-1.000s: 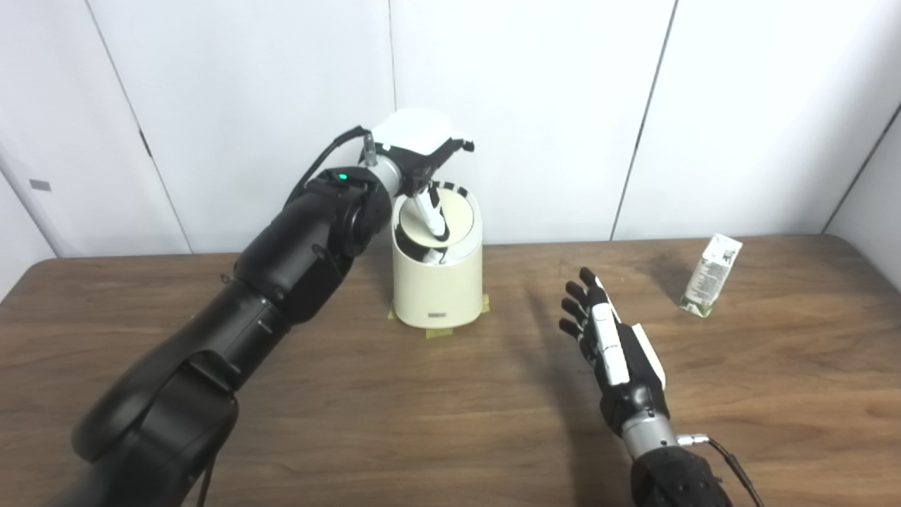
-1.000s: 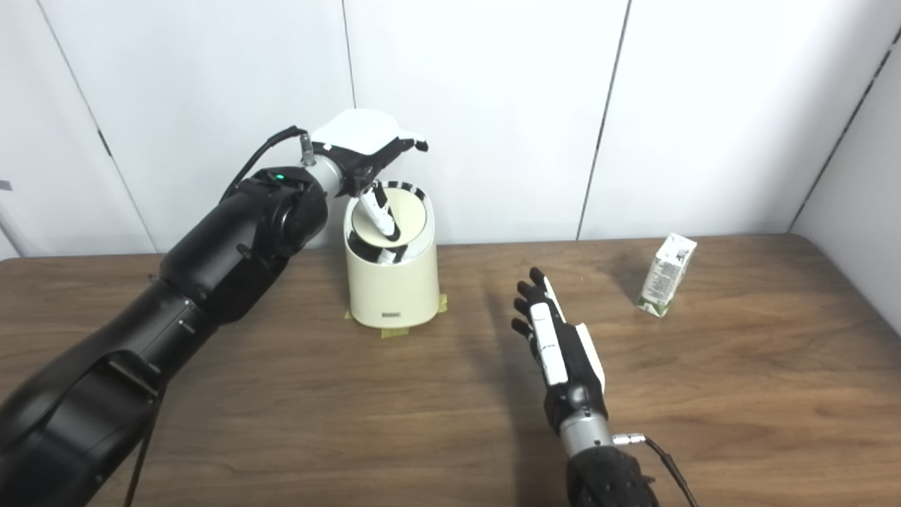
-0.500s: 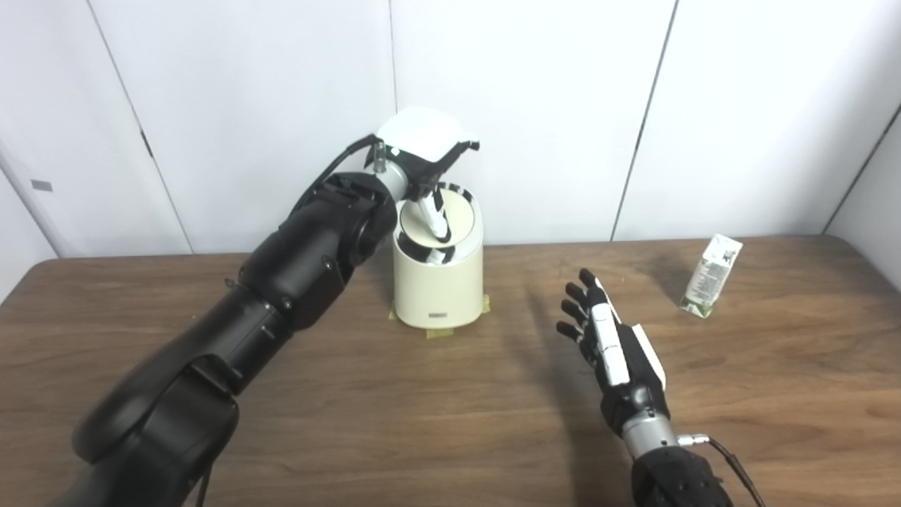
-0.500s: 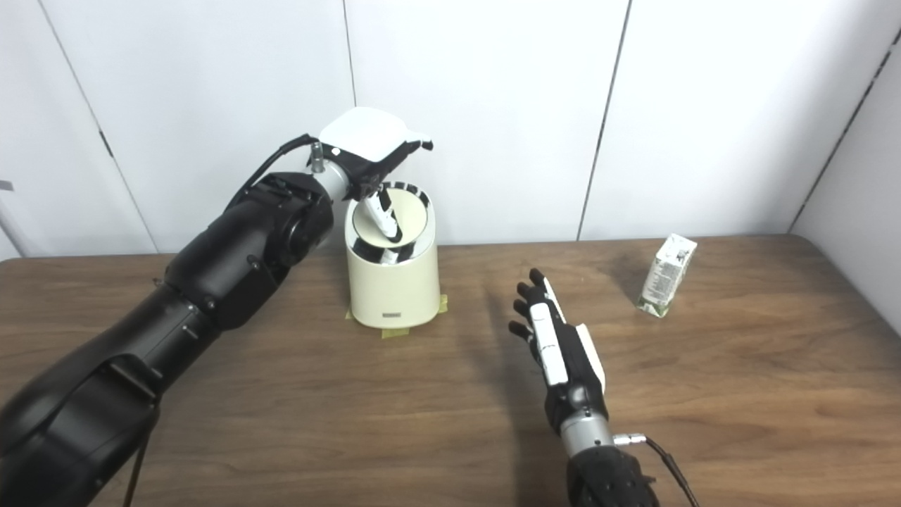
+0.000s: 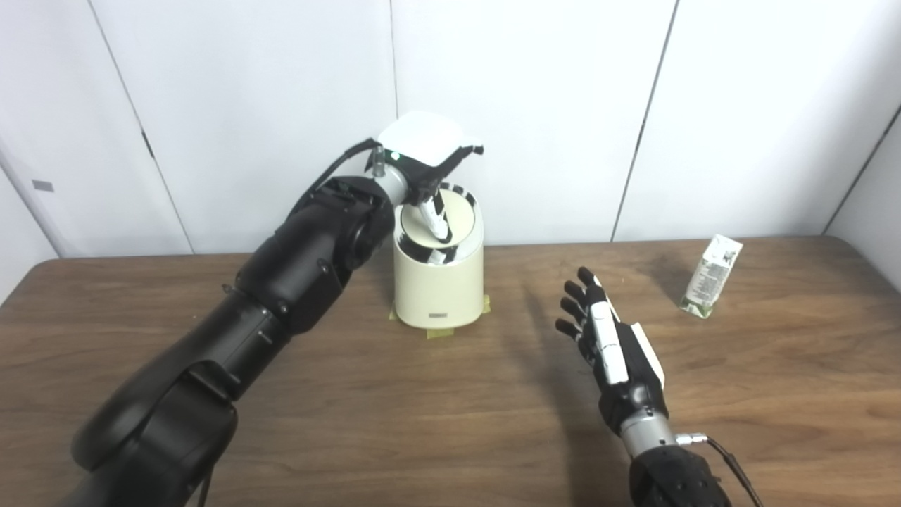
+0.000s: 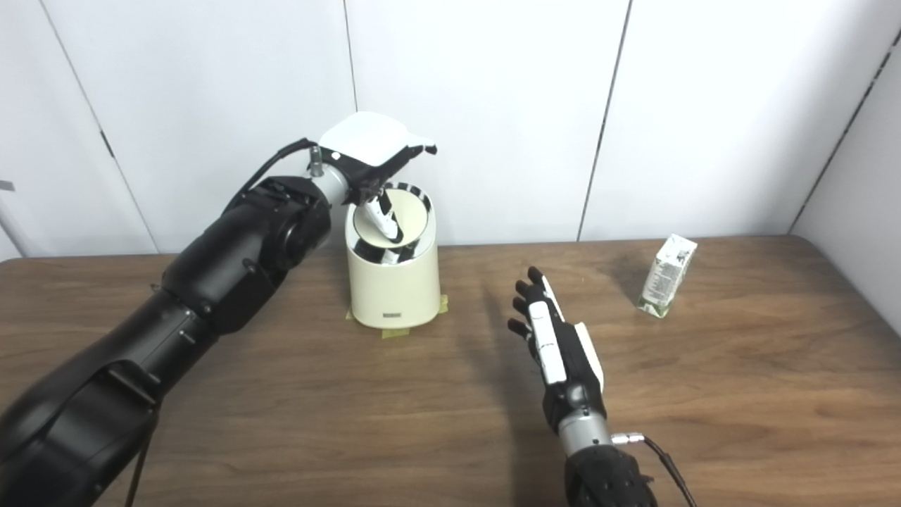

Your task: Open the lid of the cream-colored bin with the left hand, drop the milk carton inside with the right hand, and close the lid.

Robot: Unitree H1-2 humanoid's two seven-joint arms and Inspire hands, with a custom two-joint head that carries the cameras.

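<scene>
Pressing down on the bin (image 5: 438,285) lid (image 5: 442,218) just left of centre with left hand (image 5: 426,158), one finger down. Holding right hand (image 5: 609,345) wide and empty, well apart from milk carton (image 5: 711,275) standing far right on desk (image 5: 422,401).

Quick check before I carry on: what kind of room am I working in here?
Likely a lab or test room, not a kitchen: bare white wall panels, a plain wooden table, and only a bin taped in place and a milk carton set out.
</scene>
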